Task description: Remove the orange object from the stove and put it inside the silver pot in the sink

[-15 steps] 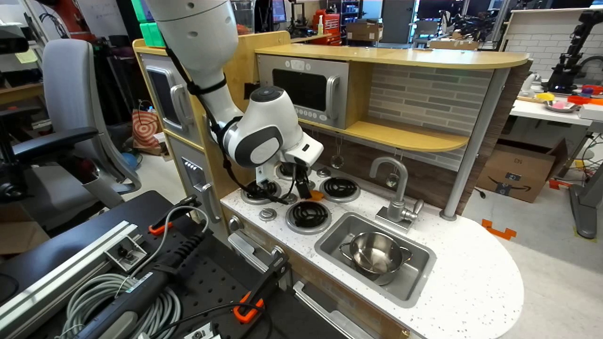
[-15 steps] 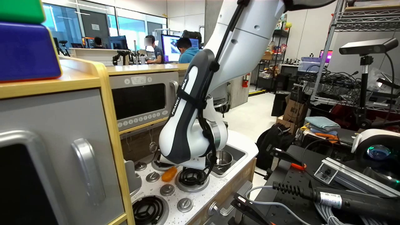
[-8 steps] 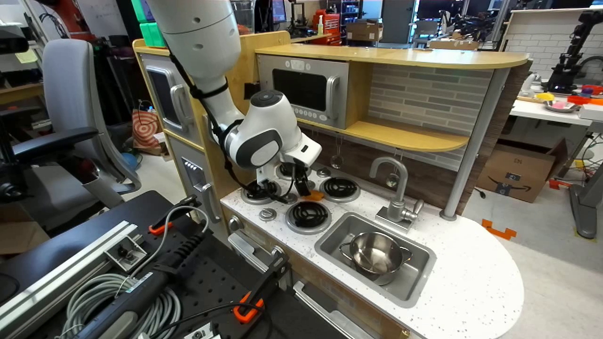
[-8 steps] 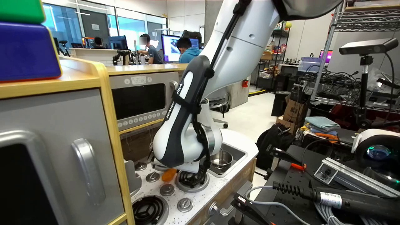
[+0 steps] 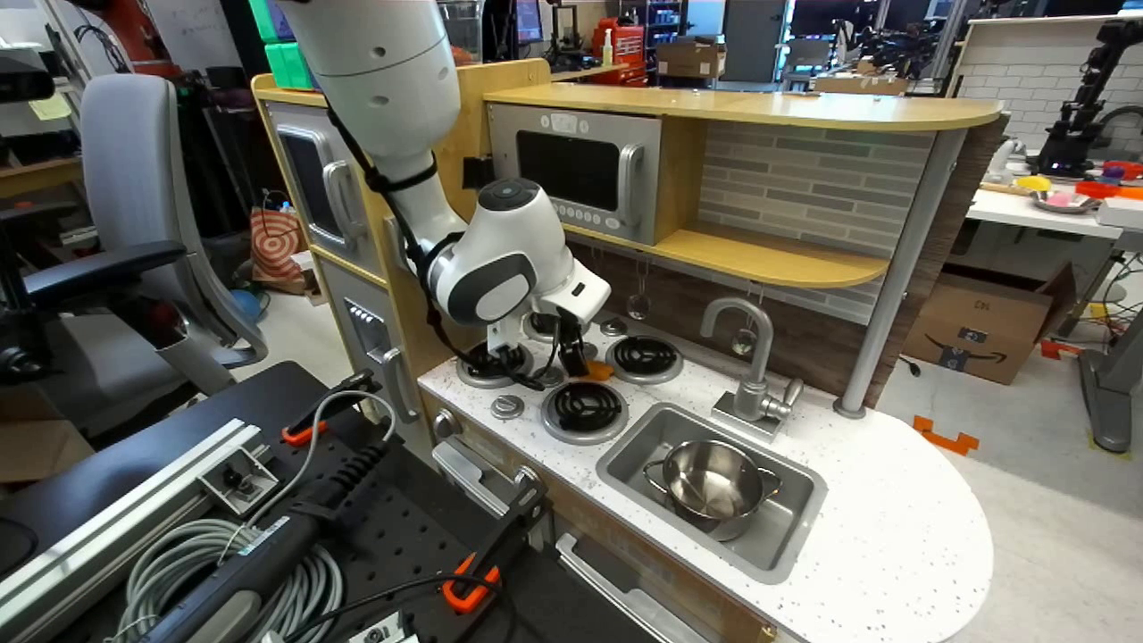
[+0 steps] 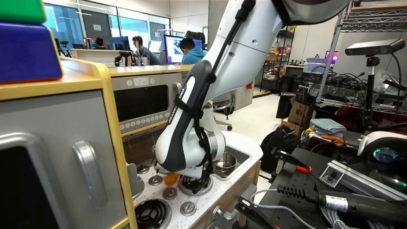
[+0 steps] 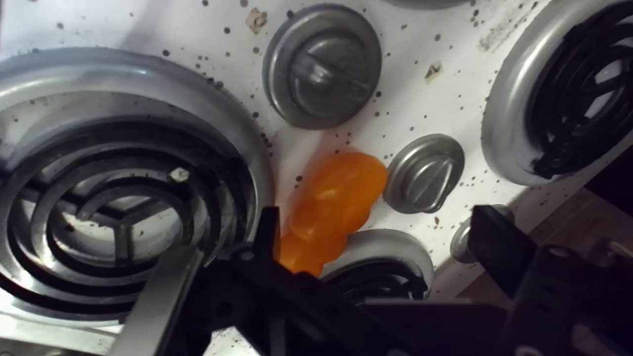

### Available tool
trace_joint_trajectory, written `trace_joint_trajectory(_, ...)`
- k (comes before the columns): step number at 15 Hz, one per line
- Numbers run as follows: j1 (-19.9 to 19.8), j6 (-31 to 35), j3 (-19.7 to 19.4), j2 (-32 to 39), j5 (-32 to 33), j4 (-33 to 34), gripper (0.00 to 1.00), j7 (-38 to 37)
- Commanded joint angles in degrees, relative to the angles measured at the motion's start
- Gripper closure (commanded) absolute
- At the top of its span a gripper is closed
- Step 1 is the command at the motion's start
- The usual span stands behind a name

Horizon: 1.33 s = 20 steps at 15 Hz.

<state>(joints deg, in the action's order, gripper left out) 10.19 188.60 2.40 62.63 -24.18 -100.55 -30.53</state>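
The orange object (image 7: 341, 193) is a lumpy, rounded piece lying on the white stove (image 5: 527, 430), between the burners and beside a silver knob. It shows in both exterior views (image 5: 598, 371) (image 6: 171, 178). My gripper (image 7: 376, 212) is open above the stove. In the wrist view its left finger overlaps the orange object's lower end; the right finger is well apart from it. Contact cannot be told. In an exterior view the gripper (image 5: 573, 362) is just left of the object. The silver pot (image 5: 714, 482) stands in the sink (image 5: 808, 527), its inside bare.
A curved faucet (image 5: 759, 348) rises behind the sink. A toy microwave (image 5: 580, 170) and a wooden shelf (image 5: 777, 259) overhang the back of the counter. A tall cabinet (image 6: 63, 127) stands beside the stove. Knobs (image 7: 324, 66) and raised burners (image 7: 123, 207) surround the orange object.
My arm has shifted slightly left and down in an exterior view, mostly in the first half second, and the hand now covers part of the orange object there. The object and pot have not visibly moved.
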Motion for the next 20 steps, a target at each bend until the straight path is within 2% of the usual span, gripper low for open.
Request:
trace_joint_trajectory(1, -1.94, 0.26, 1.21, 1.7, -1.82, 2.17, 0.34, 0.9)
trace_joint_trajectory(7, -3.65, 0.39, 3.03, 1.98, -1.66, 2.31, 0.82, 1.16)
trace_joint_trajectory(10, -4.43, -0.46, 4.22, 2.02, -2.07, 2.51, 1.0, 0.71)
trace_joint_trajectory(20, -6.23, -2.25, 6.0, 1.71, -2.48, 2.37, 1.0, 0.44)
